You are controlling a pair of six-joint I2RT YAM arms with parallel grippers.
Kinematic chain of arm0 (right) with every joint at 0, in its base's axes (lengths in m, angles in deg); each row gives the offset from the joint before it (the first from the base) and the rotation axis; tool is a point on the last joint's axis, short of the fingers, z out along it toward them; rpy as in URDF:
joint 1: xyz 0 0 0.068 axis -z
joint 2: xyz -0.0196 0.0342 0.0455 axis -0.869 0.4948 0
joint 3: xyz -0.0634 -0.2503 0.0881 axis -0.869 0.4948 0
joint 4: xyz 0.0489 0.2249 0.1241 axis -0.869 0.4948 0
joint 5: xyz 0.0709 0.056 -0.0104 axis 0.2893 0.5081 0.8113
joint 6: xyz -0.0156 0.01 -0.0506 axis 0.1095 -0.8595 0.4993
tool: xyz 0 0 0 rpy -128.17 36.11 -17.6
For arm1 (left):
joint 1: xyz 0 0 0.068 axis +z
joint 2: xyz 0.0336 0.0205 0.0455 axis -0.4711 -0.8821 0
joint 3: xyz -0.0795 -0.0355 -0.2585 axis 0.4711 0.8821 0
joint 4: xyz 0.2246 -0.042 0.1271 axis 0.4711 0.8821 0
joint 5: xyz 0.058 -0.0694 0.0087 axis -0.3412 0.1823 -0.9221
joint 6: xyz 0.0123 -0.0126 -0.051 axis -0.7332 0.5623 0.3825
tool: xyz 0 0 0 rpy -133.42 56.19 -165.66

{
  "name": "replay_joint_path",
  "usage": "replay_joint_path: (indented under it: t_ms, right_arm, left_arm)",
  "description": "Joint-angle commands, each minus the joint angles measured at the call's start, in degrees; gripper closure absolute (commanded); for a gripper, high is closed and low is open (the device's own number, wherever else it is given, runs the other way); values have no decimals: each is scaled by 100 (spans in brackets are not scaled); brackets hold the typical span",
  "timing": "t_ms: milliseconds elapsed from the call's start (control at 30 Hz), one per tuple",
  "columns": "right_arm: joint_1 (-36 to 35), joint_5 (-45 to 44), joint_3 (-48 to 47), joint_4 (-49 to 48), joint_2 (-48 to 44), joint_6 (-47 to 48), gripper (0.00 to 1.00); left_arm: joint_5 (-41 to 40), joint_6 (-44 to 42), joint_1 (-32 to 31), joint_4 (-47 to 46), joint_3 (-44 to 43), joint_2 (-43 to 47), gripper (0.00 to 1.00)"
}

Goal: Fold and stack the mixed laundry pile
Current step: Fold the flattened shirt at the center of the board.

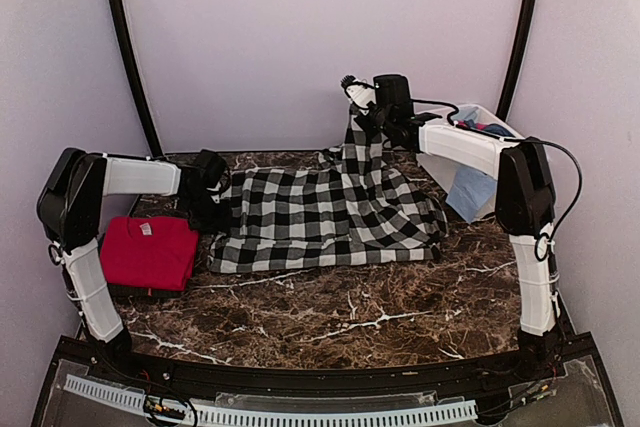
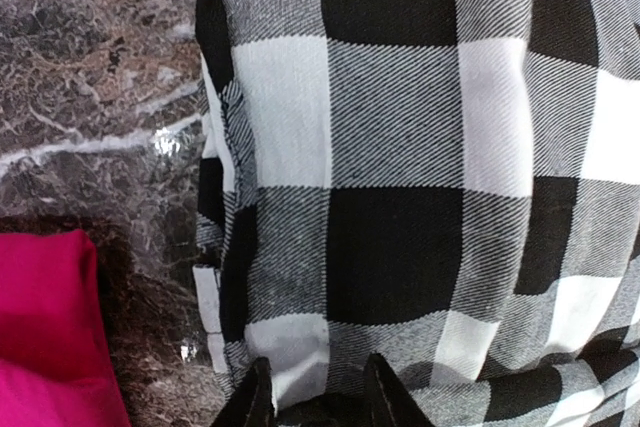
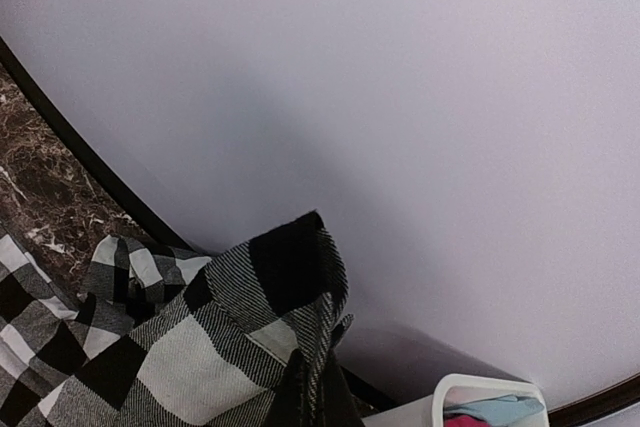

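The black-and-white checked garment [image 1: 320, 217] lies spread over the middle of the marble table. My right gripper [image 1: 360, 107] is shut on its far corner and holds that corner up above the table near the back wall. In the right wrist view the cloth [image 3: 200, 347] hangs from the closed fingers of the gripper [image 3: 318, 402]. My left gripper [image 1: 208, 197] sits low at the garment's left edge. In the left wrist view its fingers [image 2: 320, 397] stand a little apart, with the checked cloth [image 2: 400, 147] not yet pinched between them. A folded red tee [image 1: 148, 252] lies at the left.
A white tub [image 1: 500, 125] stands at the back right with a light blue piece [image 1: 468, 192] draped over its side and pink and blue cloth [image 3: 490, 412] inside. The red tee [image 2: 45, 327] lies just left of my left gripper. Bare marble [image 1: 350, 317] runs along the near side.
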Motion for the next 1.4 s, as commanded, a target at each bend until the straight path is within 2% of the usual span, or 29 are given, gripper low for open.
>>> replay_joint_path:
  t_ms: [0, 333, 400, 467, 567, 733, 1067, 1367]
  right_arm:
    - [-18, -26, -77, -192, -266, -59, 100]
    - [-17, -40, -67, -177, -258, -74, 100]
    - [-18, -20, -68, -169, -259, -88, 100]
    - [-18, -14, -78, -160, -252, -103, 100]
    - [-18, 11, -101, -116, -255, -137, 100]
    - [-19, -5, -98, -128, -258, -129, 100]
    - [-18, -5, -62, -149, -258, -117, 100]
    - [-18, -31, -47, -168, -265, -86, 100]
  left_arm:
    - [-210, -56, -137, 211, 74, -127, 69]
    - [-537, 116, -404, 324, 186, -68, 77]
    - [-714, 173, -460, 441, 176, 89, 77]
    - [-870, 234, -517, 599, 148, 288, 71]
    - [-1122, 321, -582, 736, 102, 580, 69]
    - [-1065, 366, -596, 833, 79, 765, 70]
    - [-806, 492, -605, 488, 326, 406, 71]
    - [-618, 514, -605, 165, 363, -81, 77]
